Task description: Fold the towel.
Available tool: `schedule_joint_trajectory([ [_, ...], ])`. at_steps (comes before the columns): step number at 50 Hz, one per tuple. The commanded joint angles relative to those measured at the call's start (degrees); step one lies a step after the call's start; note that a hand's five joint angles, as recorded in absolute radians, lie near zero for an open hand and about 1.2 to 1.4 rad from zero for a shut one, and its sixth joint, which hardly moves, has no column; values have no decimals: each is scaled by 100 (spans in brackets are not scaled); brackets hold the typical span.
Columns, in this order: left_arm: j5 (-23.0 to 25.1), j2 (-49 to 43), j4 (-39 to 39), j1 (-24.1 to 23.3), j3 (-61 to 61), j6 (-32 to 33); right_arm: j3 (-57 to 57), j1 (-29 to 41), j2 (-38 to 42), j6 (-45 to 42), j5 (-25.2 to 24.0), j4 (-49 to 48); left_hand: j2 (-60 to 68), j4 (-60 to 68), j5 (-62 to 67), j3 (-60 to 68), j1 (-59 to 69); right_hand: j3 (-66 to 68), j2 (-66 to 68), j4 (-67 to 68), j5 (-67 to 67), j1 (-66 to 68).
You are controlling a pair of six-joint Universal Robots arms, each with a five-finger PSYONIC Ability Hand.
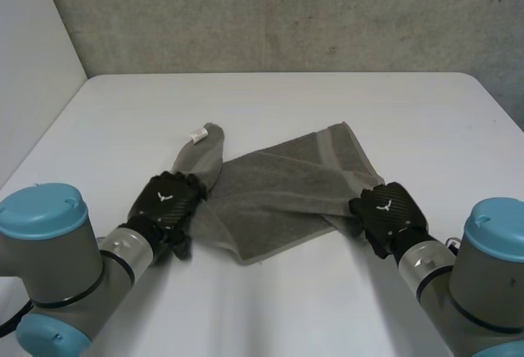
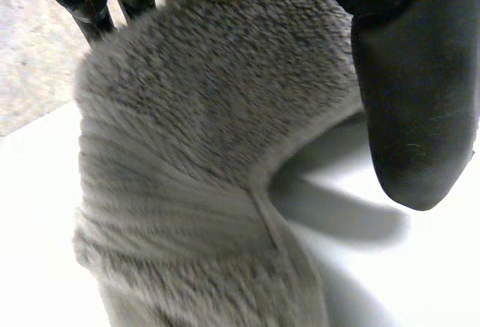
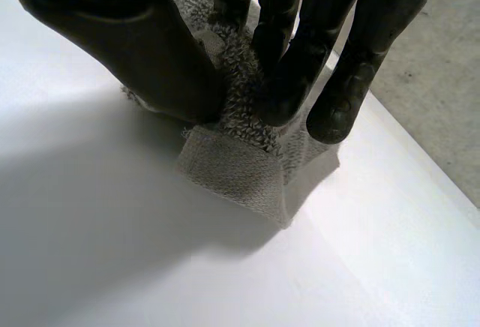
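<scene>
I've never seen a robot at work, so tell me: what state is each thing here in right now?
towel: rumpled, not yet folded, held only at its right end.
left hand: open at the towel's bunched end.
right hand: pinching a towel corner.
white tag: exposed at the towel's far corner.

The table [image 1: 327, 103] lies open all round the towel [image 1: 282, 189]: beyond its far edge, off both ends and along its near edge. My left hand [image 1: 168, 201] is open at the towel's left end and my right hand [image 1: 386, 214] pinches its near right corner. Over the towel's middle, between them, I have room to pass. A wall [image 1: 270, 13] rises well beyond the towel.
</scene>
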Motion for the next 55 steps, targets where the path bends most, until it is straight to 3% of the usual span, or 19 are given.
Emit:
schedule_joint_trajectory([
  [1, -256, -100, 192, 1, 98, 6, 58, -266, -270, 80, -48, 8, 57, 23, 89, 11, 17, 393, 702, 336, 343, 404],
  [10, -299, -153, 183, 106, 142, -12, 67, -705, -376, 80, -75, 43, 1116, 1082, 1148, 1070, 1076, 393, 702, 336, 343, 404],
  [23, -818, -240, 166, 229, 230, -3, 102, -1163, -745, 229, -198, 87, 1116, 1083, 1149, 1071, 1077, 393, 702, 336, 343, 404],
  [46, -889, 76, -318, 431, -86, 6, -56, -1681, -754, 396, -295, 96, 1150, 1117, 1182, 1105, 1110, 393, 702, 336, 343, 404],
  [48, -880, 163, -414, 466, -95, 6, -65, -1742, -763, 396, -295, 96, 2469, 2435, 2501, 2423, 2429, 393, 702, 336, 343, 404],
  [49, -880, 164, -415, 467, -95, 6, -65, -1778, -771, 396, -303, 113, 2479, 2445, 2511, 2434, 2439, 393, 702, 336, 343, 404],
  [50, -880, 225, -484, 493, -104, 6, -65, -1778, -771, 396, -303, 114, 4261, 4227, 4293, 4216, 4221, 393, 702, 336, 343, 404],
  [51, -880, 225, -485, 493, -104, 6, -65, -1778, -806, 388, -303, 148, 4279, 4245, 4311, 4233, 4239, 393, 702, 336, 343, 404],
  [52, -845, 330, -563, 528, -113, -3, -74, -1778, -868, 387, -312, 210, 5495, 5461, 5527, 5449, 5455, 393, 702, 336, 343, 404],
  [55, -783, 611, -704, 598, -122, -3, -83, -1778, -991, 387, -321, 316, 6378, 6345, 6411, 6333, 6338, 393, 702, 336, 343, 404],
])
